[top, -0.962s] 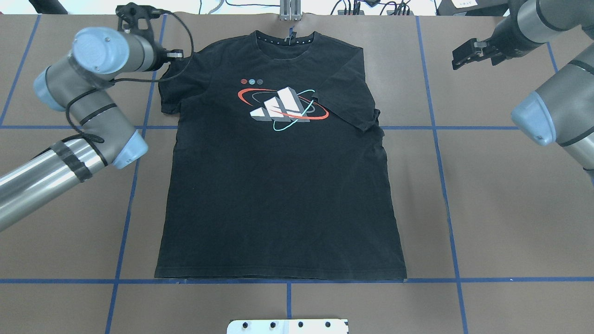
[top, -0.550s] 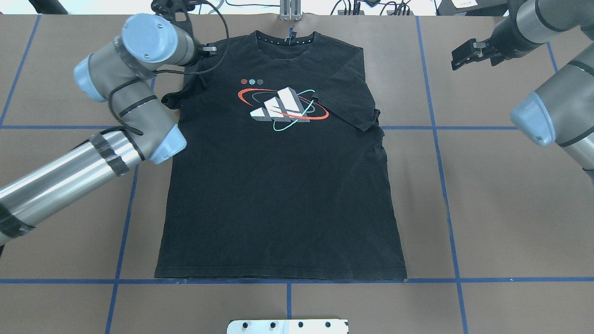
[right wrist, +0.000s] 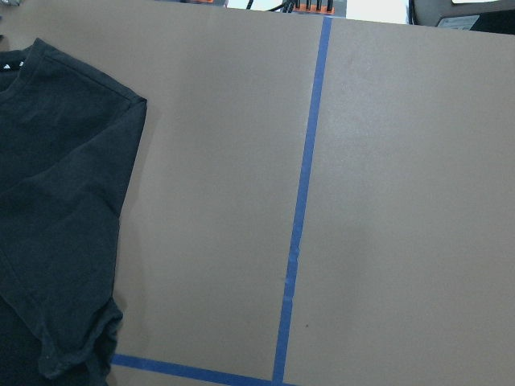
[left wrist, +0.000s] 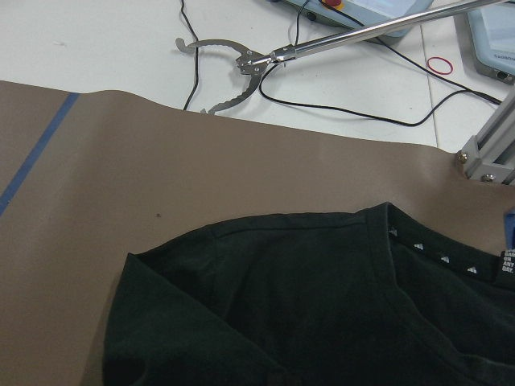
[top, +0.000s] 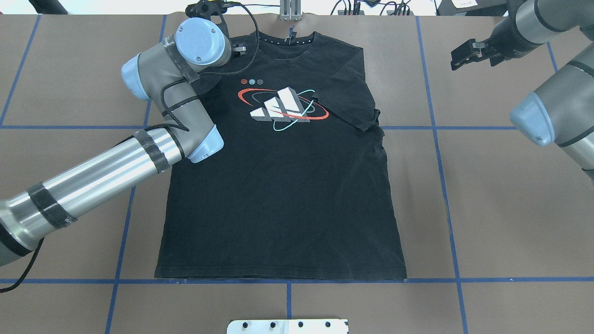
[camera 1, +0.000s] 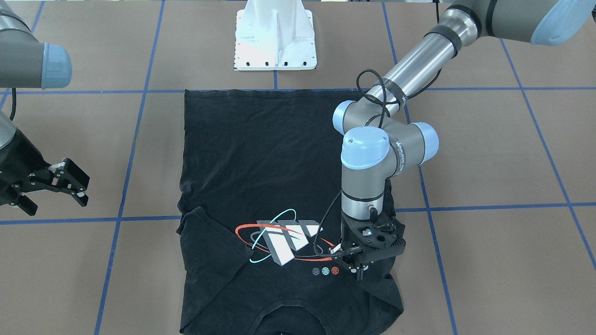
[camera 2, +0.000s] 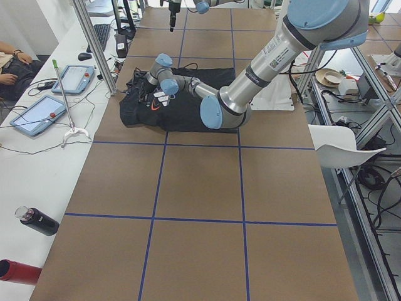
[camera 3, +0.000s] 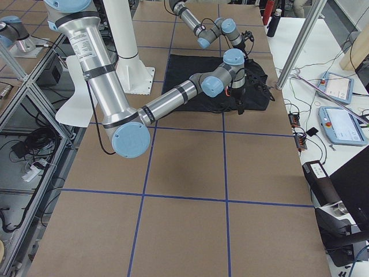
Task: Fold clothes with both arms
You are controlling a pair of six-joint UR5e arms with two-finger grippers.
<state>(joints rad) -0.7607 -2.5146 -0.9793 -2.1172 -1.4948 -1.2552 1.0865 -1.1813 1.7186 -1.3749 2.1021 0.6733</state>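
T-shirt, black and short-sleeved, lies spread front-up on the brown table between both arms, its hem along a blue tape line nearest the robot and its collar at the far edge. We see the block logo with its red and teal rings on the chest. The sleeve on the robot's right is folded inward, its cuff touching the logo's edge. The left arm reaches across the shirt, and the left gripper slants down at the shoulder just beside the logo. Its fingers look pinched together on a raised bunch of the black cloth. The right gripper hangs off the shirt, well apart from it over bare table, with its fingers spread.
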